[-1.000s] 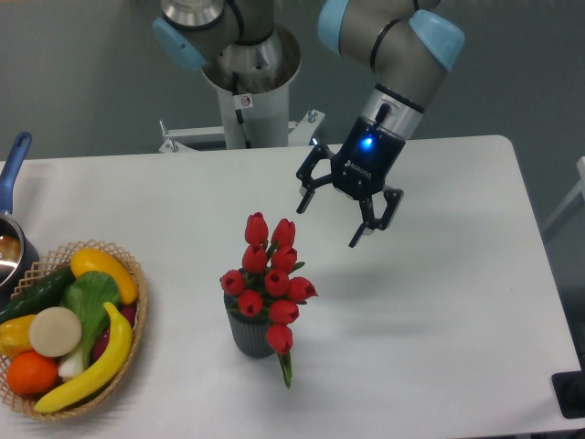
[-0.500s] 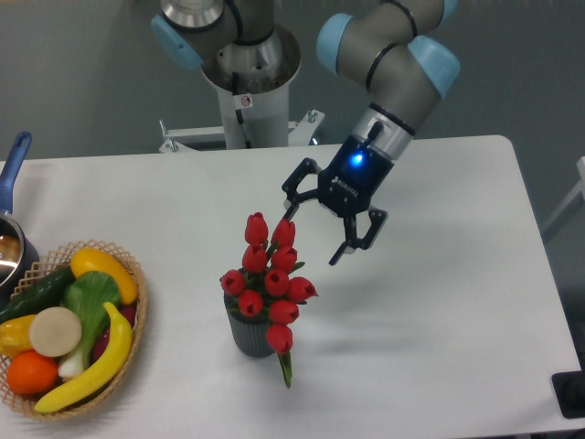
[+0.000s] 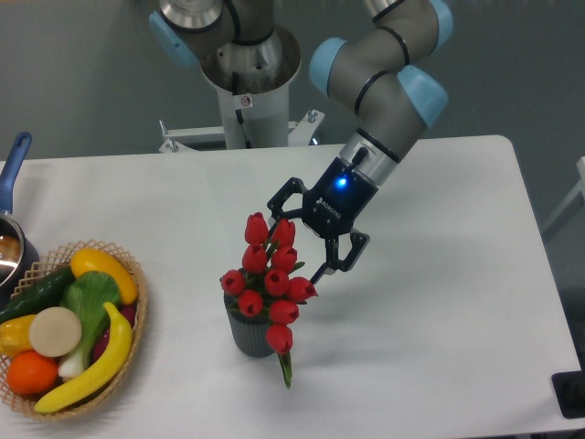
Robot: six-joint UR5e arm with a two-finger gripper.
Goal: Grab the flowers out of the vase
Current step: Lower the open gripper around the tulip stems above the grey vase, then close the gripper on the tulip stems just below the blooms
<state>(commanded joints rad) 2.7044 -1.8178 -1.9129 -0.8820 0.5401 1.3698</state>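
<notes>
White table (image 3: 439, 274), fingers (image 3: 322, 272) spread beside flowers (image 3: 268, 280)

The flowers (image 3: 268, 282) hide the vase (image 3: 248, 335) mouth; the blue-handled pot (image 3: 11, 224) is cut off at the left edge

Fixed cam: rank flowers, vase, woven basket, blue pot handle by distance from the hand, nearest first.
From the hand, open beside the upper buds:
1. flowers: right at the fingertips, just lower-left.
2. vase: below the bunch, table centre.
3. woven basket: far left, front edge.
4. blue pot handle: far left, back, farthest.
</notes>
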